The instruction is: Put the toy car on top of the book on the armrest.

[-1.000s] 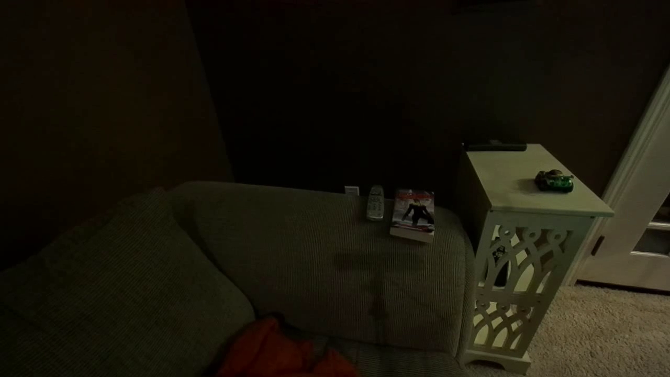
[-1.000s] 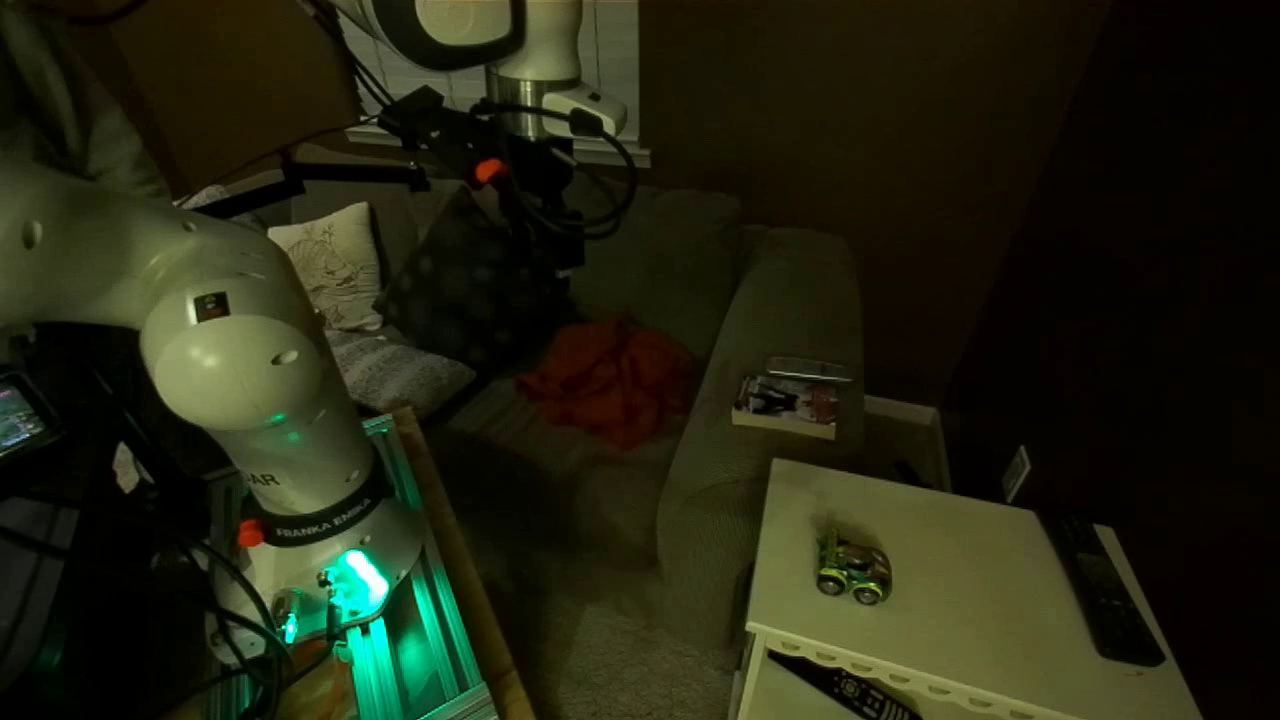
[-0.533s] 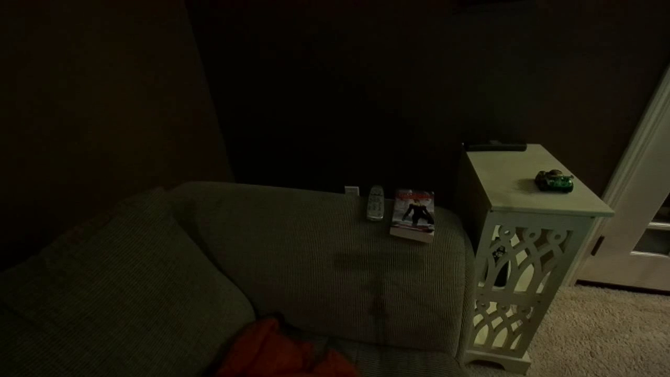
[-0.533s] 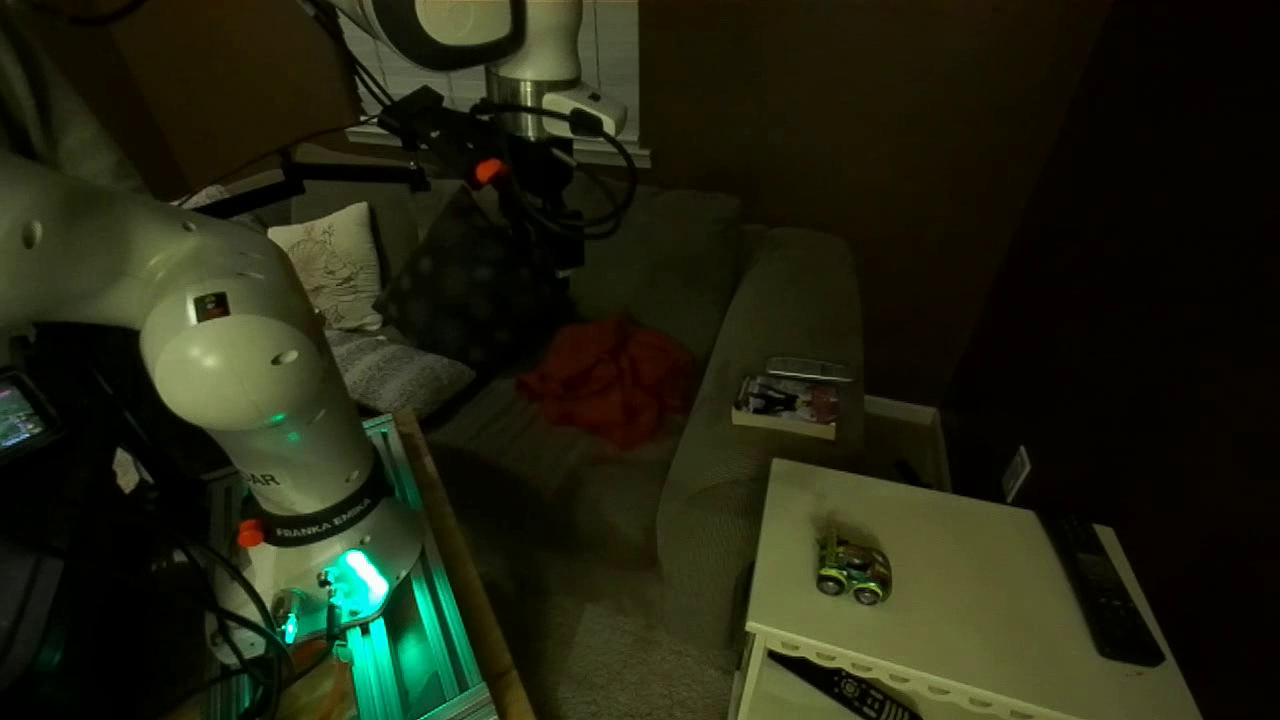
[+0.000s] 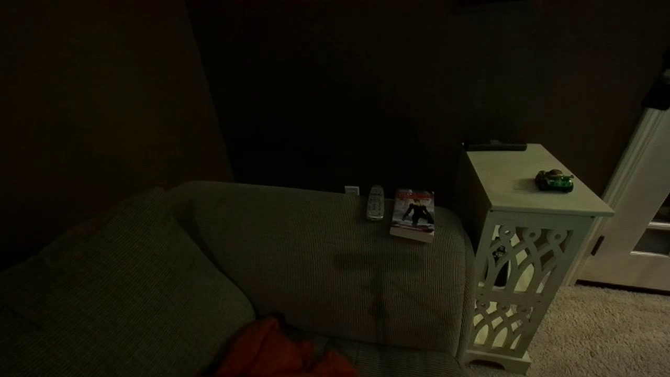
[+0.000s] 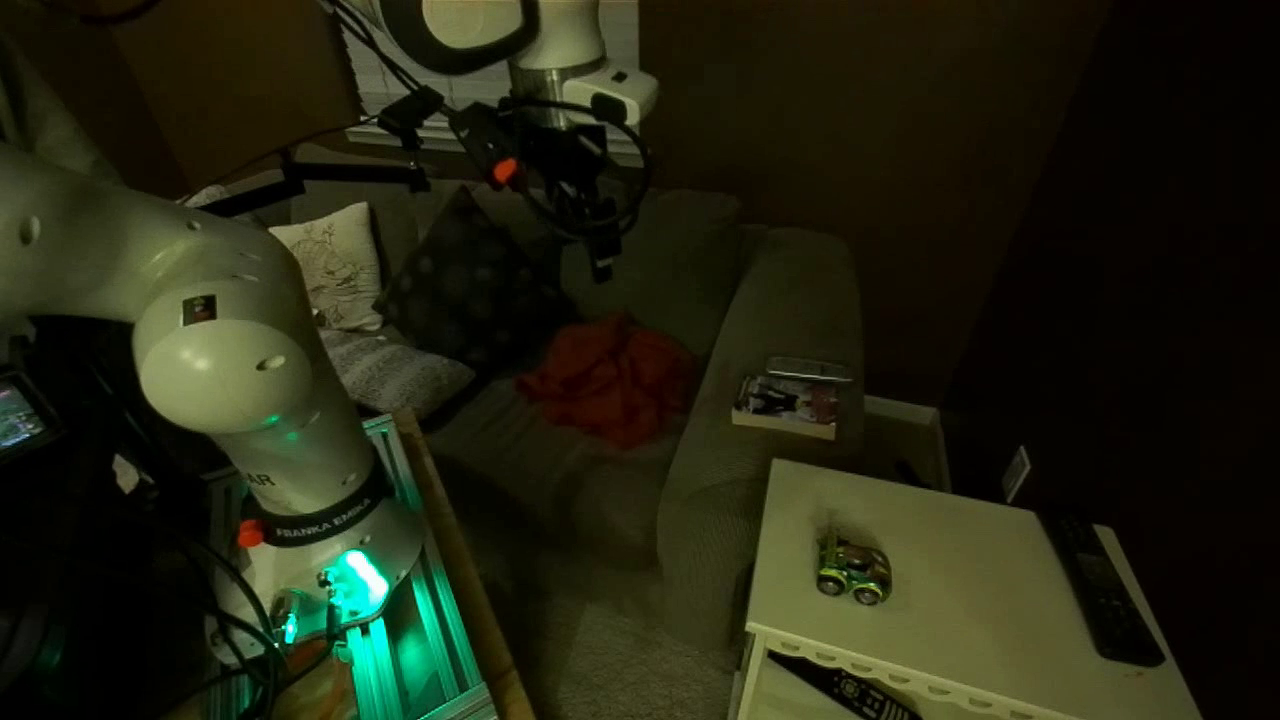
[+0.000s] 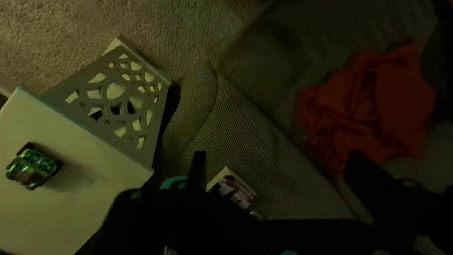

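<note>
The toy car, green and dark, stands on the white side table in both exterior views (image 5: 555, 181) (image 6: 853, 572) and at the left of the wrist view (image 7: 32, 168). The book lies flat on the sofa armrest in both exterior views (image 5: 413, 215) (image 6: 787, 403). In the wrist view the book (image 7: 233, 189) is partly hidden behind the gripper body. The armrest (image 6: 725, 480) is grey ribbed fabric. My gripper (image 7: 278, 156) is open and empty, its fingers wide apart. In an exterior view the gripper (image 6: 602, 262) hangs high above the sofa, well away from the car.
The white side table (image 6: 950, 590) stands against the armrest. A black remote (image 6: 1100, 590) lies near its wall-side edge. A silver remote (image 5: 376, 203) lies beside the book. A red cloth (image 6: 615, 380) lies on the sofa seat, with cushions (image 6: 470, 280) behind. Another remote (image 6: 845, 688) lies inside the table.
The arm and gripper have shifted slightly to the right and tilted in an exterior view. A dark part has entered at the upper right edge of an exterior view. Car and book have not moved.
</note>
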Tool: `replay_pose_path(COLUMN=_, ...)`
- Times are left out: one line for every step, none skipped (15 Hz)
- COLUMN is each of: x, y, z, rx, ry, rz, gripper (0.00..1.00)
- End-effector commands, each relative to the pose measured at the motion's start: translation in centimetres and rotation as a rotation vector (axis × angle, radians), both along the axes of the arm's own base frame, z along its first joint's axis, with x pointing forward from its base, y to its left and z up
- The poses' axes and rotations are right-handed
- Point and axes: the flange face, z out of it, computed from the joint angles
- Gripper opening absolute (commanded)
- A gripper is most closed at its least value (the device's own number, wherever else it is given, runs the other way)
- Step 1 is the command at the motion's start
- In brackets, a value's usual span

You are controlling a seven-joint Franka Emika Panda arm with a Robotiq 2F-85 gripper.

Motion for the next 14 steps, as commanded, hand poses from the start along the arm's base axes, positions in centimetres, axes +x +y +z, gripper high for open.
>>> replay_pose_path(x=0.7, y=-4.6, z=1.9, rx=0.001, ry=-0.115, rz=-0.168, gripper=1.0)
replay_pose_path(x=0.4, y=-6.1, z=2.3, rx=0.008, ry=-0.138, rz=-0.22, gripper=1.0)
replay_pose_path(x=-0.2, y=-7.9, z=2.6, rx=0.013, ry=-0.15, rz=-0.274, gripper=1.0)
replay_pose_path(x=-0.7, y=-9.7, z=2.8, rx=0.02, ry=-0.161, rz=-0.327, gripper=1.0)
replay_pose_path(x=-1.3, y=-11.7, z=3.0, rx=0.017, ry=-0.169, rz=-0.379, gripper=1.0)
replay_pose_path(x=-1.9, y=-13.6, z=2.8, rx=0.033, ry=-0.164, rz=-0.437, gripper=1.0)
replay_pose_path(x=-0.9, y=-11.1, z=2.4, rx=0.037, ry=-0.145, rz=-0.344, gripper=1.0)
replay_pose_path(x=-1.5, y=-12.7, z=2.4, rx=0.044, ry=-0.147, rz=-0.388, gripper=1.0)
replay_pose_path(x=-1.8, y=-13.6, z=2.4, rx=0.049, ry=-0.149, rz=-0.413, gripper=1.0)
replay_pose_path(x=-2.0, y=-13.8, z=2.4, rx=0.051, ry=-0.15, rz=-0.421, gripper=1.0)
replay_pose_path(x=-1.9, y=-13.8, z=2.4, rx=0.051, ry=-0.15, rz=-0.421, gripper=1.0)
replay_pose_path(x=-1.9, y=-13.7, z=2.4, rx=0.051, ry=-0.149, rz=-0.421, gripper=1.0)
replay_pose_path(x=-0.6, y=-15.3, z=1.8, rx=0.033, ry=-0.211, rz=-0.527, gripper=1.0)
replay_pose_path(x=-0.2, y=-16.4, z=1.5, rx=0.017, ry=-0.25, rz=-0.567, gripper=1.0)
